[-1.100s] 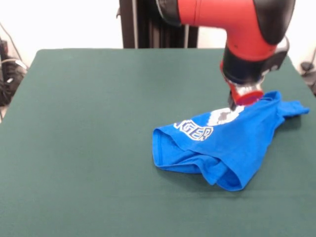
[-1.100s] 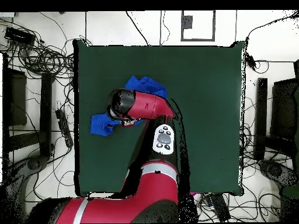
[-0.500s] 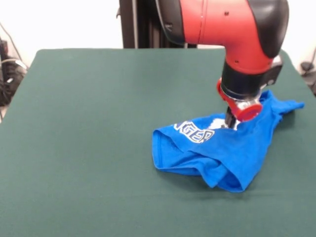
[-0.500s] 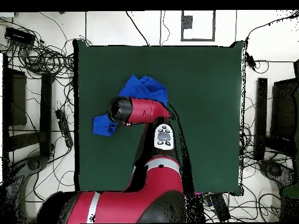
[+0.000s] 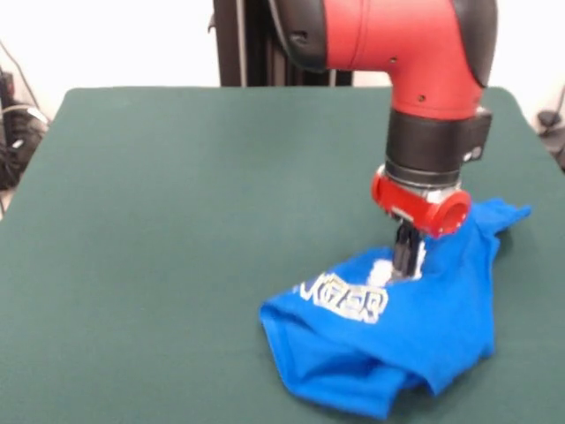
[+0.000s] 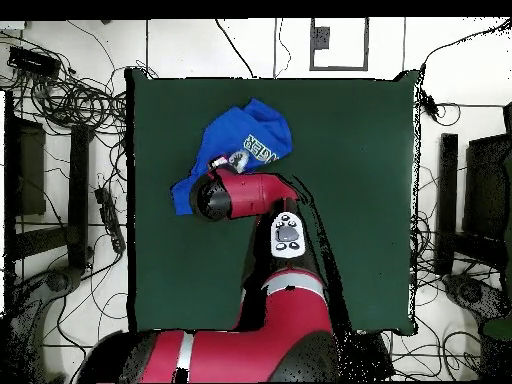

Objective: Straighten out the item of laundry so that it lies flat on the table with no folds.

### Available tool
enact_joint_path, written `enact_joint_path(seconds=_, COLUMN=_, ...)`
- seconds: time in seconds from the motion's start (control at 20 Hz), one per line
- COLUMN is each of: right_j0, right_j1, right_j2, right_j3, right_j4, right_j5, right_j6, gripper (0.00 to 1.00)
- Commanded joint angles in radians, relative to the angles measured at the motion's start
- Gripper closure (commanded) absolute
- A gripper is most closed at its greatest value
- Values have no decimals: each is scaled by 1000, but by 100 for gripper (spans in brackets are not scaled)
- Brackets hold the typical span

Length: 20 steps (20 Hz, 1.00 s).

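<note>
The blue shirt [image 5: 397, 340] lies bunched on the green table [image 5: 177, 221], down toward 5 o'clock in the front view, with thick folds along its lower edge and one sleeve trailing out toward 3 o'clock; part of its pale lettering shows on the raised cloth, the rest lost in the folds; the red and black arm [image 5: 415, 62] reaches down from 12 o'clock and ends in a red ring, under which the tool [image 5: 407, 261] stands upright with its tips down in the cloth just by the white print; the cloth lies flat under those tips, so the tool looks closed on nothing and pressed down on the shirt, though the fabric hides the very ends

From above, the shirt [image 6: 240, 135] sits in the table's [image 6: 350, 200] upper left part, near 10 o'clock, its print facing up toward 2 o'clock of the heap; the arm [image 6: 260, 190] covers its lower edge; cables [image 6: 70, 100] lie tangled on the floor beyond the left side of the table
</note>
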Motion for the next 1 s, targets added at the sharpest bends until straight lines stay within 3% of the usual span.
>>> enact_joint_path(seconds=0.05, right_j0=-74, right_j1=28, right_j2=162, right_j3=2, right_j4=-106, right_j5=-179, right_j6=-98, gripper=100)
enact_joint_path(seconds=0.35, right_j0=-106, right_j1=50, right_j2=209, right_j3=-26, right_j4=-173, right_j5=-191, right_j6=-99, gripper=100)
enact_joint_path(seconds=0.75, right_j0=-95, right_j1=74, right_j2=190, right_j3=-87, right_j4=-223, right_j5=-203, right_j6=-89, gripper=100)
enact_joint_path(seconds=0.9, right_j0=-159, right_j1=94, right_j2=298, right_j3=-89, right_j4=-279, right_j5=-218, right_j6=-119, gripper=100)
enact_joint_path(seconds=1.0, right_j0=-227, right_j1=112, right_j2=421, right_j3=-74, right_j4=-313, right_j5=-183, right_j6=-158, gripper=100)
